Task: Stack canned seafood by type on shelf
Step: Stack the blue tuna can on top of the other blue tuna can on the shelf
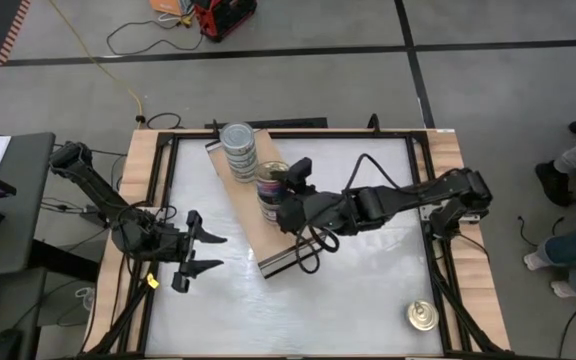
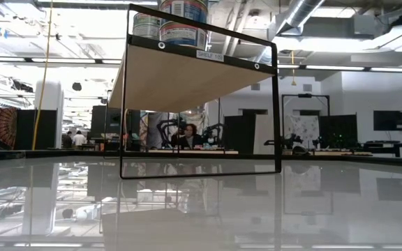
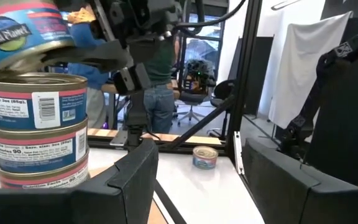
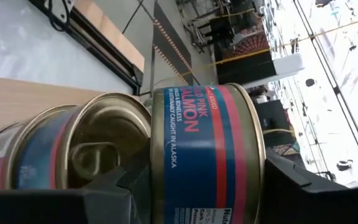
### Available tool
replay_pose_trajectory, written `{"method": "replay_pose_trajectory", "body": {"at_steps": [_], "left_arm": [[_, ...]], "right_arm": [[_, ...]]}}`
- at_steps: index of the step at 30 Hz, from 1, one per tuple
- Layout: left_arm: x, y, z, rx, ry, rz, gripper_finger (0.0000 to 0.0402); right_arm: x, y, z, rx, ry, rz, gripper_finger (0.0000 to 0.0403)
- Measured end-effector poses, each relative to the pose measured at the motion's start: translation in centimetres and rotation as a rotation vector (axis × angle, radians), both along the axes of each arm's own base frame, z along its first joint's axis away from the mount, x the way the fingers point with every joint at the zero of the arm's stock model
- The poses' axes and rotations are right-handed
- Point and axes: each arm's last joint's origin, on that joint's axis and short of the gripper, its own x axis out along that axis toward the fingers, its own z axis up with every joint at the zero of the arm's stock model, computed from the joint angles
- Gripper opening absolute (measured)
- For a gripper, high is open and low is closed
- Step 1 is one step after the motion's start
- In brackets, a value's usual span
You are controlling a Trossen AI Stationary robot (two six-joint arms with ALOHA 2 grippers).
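From above, your right pincer (image 1: 280, 203) grips a salmon tin (image 1: 272, 189) over the pink-banded stack on the light-wood shelf (image 1: 251, 216), whose length runs diagonally across the white desk (image 1: 358, 290). Your left pincer (image 1: 204, 253) waits open. A gold-topped tin (image 1: 423, 317) sits apart. In the right wrist view, the round blue-and-pink tin (image 4: 207, 155) is tilted, axis sideways.

Held tin (image 4: 207, 155) reads "PINK SALMON" and "Wild Planet".

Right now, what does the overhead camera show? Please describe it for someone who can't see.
The right gripper holds a salmon tin over a stack on the wooden shelf, beside a silver-topped stack. The left gripper waits open; one tin sits alone.
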Motion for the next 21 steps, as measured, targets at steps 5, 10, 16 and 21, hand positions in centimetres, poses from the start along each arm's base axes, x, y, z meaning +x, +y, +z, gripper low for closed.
{"method": "replay_pose_trajectory", "body": {"at_steps": [5, 10, 16, 21], "left_arm": [[0.0, -0.1, 0.0, -0.007, 0.002, -0.016, 0.0224], [0.0, -0.1, -0.1, -0.006, 0.003, -0.017, 0.0224], [0.0, -0.1, -0.1, -0.007, 0.003, -0.017, 0.0224], [0.0, -0.1, -0.2, -0.018, 0.014, -0.019, 0.0224]], "right_arm": [[-0.1, 0.1, 0.0, 0.025, -0.012, -0.001, 0.0232], [-0.3, 0.4, -0.3, 0.067, 0.004, 0.021, 0.0259], [-0.5, 0.8, -0.2, 0.078, -0.007, 0.033, 0.0289], [-1.2, 0.8, 0.7, 0.127, -0.054, 0.036, 0.0318]]}}
